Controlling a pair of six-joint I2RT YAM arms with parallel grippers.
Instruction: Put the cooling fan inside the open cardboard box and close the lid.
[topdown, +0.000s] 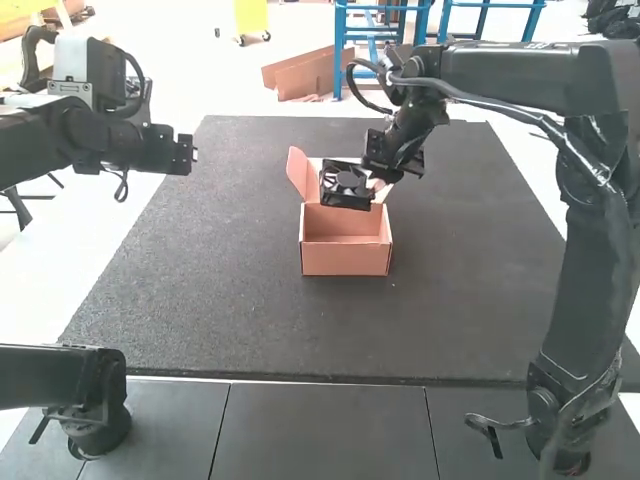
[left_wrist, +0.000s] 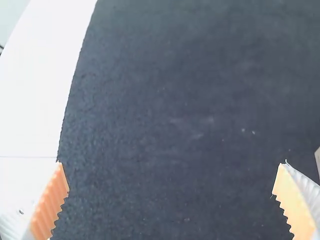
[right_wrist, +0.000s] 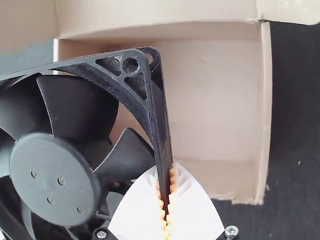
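Observation:
The black cooling fan (topdown: 346, 185) hangs tilted just above the back rim of the open cardboard box (topdown: 345, 244), which stands in the middle of the dark mat with its lid flap up at the back left. My right gripper (topdown: 378, 180) is shut on the fan's frame edge; in the right wrist view the fan (right_wrist: 75, 160) is pinched between the orange pads of the right gripper (right_wrist: 166, 210) over the box's bare inside (right_wrist: 220, 110). My left gripper (topdown: 188, 155) hovers over the mat's far left; the left gripper (left_wrist: 170, 200) is open with nothing between its fingers.
The dark mat (topdown: 200, 280) covers most of the table, with pale table surface (left_wrist: 35, 100) beyond its left edge. Loose cardboard pieces (topdown: 305, 72) lie on the floor behind the mat.

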